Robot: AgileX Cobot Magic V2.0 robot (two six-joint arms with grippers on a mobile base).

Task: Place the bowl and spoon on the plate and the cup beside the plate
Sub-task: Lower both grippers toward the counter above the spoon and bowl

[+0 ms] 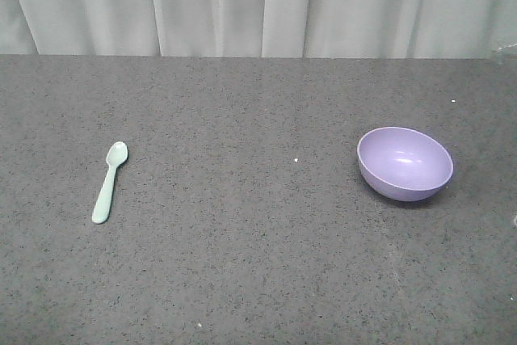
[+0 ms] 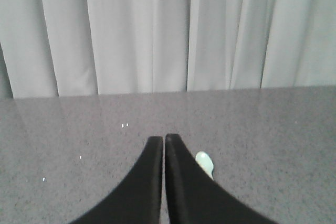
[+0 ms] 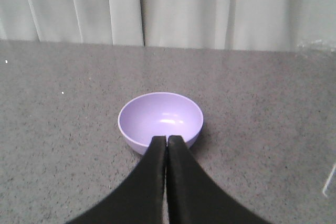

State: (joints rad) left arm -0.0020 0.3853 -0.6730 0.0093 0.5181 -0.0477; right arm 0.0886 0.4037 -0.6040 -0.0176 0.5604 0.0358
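Your left gripper [image 2: 164,140] was found with its two black jaws pressed together tip to tip, clenched on nothing, above the dark grey speckled tabletop [image 1: 258,272]. The small pale mint-green plastic spoon [image 2: 205,162] lay on the surface just beside those jaws, on their right flank in the left wrist view. Only its rounded end showed there, the rest being hidden behind the right jaw. The jaw was not touching it. Your right gripper [image 3: 167,140] was likewise clenched, its black jaws meeting at the tips and holding nothing. The round, deep, glossy lavender-purple plastic bowl [image 3: 160,119] sat open side up directly ahead of those jaw tips. Its near wall was overlapped by them in the right wrist view, but they were not touching it. In the front view the spoon lay flat, bowl end away from the camera, and stood well apart from the purple bowl. A pale pleated curtain [image 1: 242,6] hung behind the table's far edge.
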